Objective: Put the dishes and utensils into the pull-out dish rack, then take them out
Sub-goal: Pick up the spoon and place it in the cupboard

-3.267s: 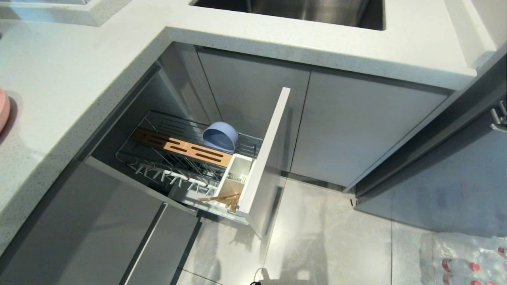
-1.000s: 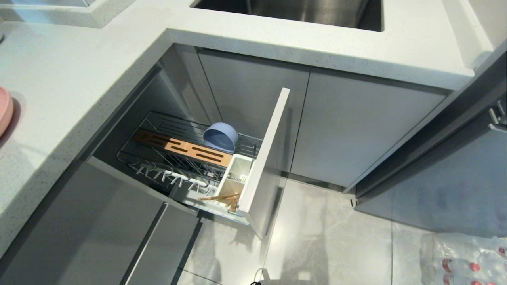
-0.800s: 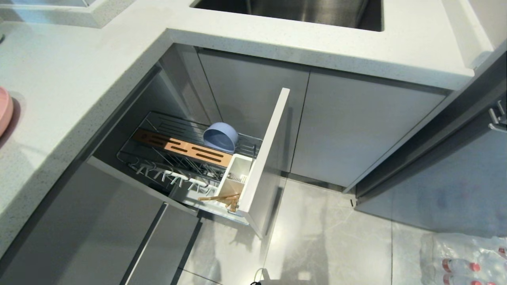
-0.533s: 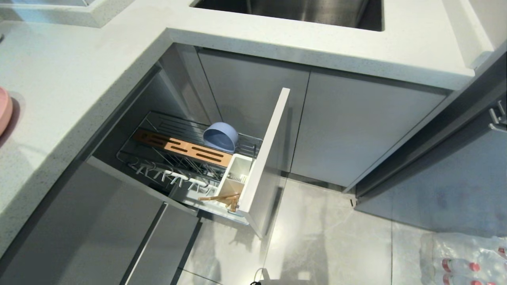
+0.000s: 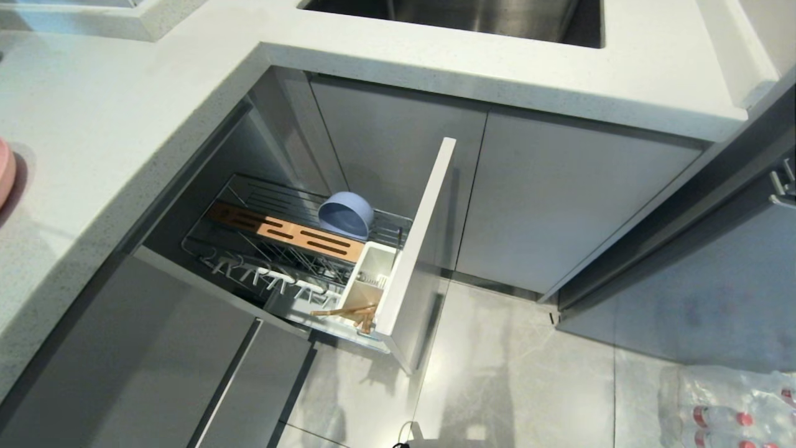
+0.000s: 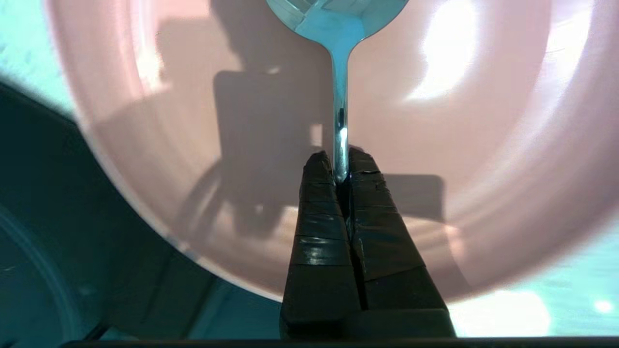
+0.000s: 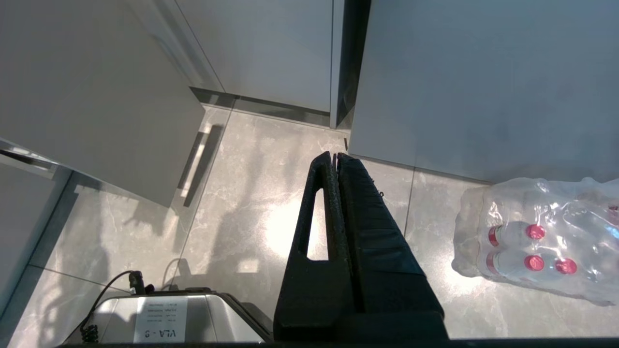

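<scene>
In the left wrist view my left gripper [image 6: 340, 162] is shut on the slim handle of the grey-blue spoon [image 6: 339, 72], over the salmon-pink plate [image 6: 483, 145]. In the head view only the plate's edge [image 5: 5, 171] shows, at the far left of the counter. The pull-out dish rack [image 5: 415, 249] stands open. The blue-grey bowl [image 5: 346, 214] rests in its wire basket and the wooden chopsticks [image 5: 345, 309] lie across the white cutlery holder [image 5: 370, 280]. My right gripper [image 7: 335, 155] hangs shut over the floor. Neither arm appears in the head view.
A steel sink [image 5: 472, 15] is set in the white counter [image 5: 124, 112] behind the rack. Grey cabinet doors [image 5: 559, 199] stand to the rack's right. A shrink-wrapped pack of bottles [image 5: 734, 404] lies on the tiled floor, and my base [image 7: 159, 321] shows below the right gripper.
In the head view the bowl, chopsticks and rack are as before. The whole picture jitters slightly, and the pink plate's edge at the far left shows a little less.
</scene>
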Tool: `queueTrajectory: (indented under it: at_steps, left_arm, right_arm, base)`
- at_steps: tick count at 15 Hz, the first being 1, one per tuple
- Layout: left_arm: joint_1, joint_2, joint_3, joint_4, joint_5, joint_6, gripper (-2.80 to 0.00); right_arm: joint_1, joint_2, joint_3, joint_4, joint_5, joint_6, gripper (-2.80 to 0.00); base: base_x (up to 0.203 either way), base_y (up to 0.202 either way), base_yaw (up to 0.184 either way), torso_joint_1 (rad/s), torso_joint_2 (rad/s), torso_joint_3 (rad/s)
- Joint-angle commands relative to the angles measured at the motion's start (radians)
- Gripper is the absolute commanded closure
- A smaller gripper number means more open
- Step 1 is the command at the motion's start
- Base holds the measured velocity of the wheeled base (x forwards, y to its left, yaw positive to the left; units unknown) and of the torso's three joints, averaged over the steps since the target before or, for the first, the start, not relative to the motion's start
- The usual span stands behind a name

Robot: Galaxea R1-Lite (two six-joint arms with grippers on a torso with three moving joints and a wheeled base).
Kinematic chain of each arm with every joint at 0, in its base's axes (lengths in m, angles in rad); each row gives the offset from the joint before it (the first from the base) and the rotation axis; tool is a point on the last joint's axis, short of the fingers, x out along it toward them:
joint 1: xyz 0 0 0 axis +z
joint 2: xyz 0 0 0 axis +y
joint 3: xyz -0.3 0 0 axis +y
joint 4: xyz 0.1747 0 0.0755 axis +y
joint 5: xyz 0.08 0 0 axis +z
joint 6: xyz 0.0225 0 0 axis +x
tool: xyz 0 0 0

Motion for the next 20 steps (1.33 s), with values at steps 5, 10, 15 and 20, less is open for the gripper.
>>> queueTrajectory:
  at_steps: [5,10,15,20]
  left_arm:
    - [-0.022,-0.179,0.021,0.102,-0.147,-0.016,0.00]
    - [-0.187,-0.307,0.077,0.236,-0.244,-0.016,0.00]
    - [-0.547,-0.331,0.111,0.365,-0.248,-0.023,0.00]
    - [-0.859,-0.127,0.090,0.389,-0.211,-0.043,0.00]
  right_arm:
    - [0.001,0.000,0.000,0.000,0.000,0.000,0.00]
    - [0.000,0.001,0.000,0.000,0.000,0.000,0.00]
    - [-0.001,0.000,0.000,0.000,0.000,0.000,0.00]
    - [0.000,0.000,0.000,0.000,0.000,0.000,0.00]
  base:
    - [0.000,0.000,0.000,0.000,0.00,0.000]
    - [0.000,0.000,0.000,0.000,0.00,0.000]
    - [0.000,0.000,0.000,0.000,0.00,0.000]
    - [0.000,0.000,0.000,0.000,0.00,0.000]
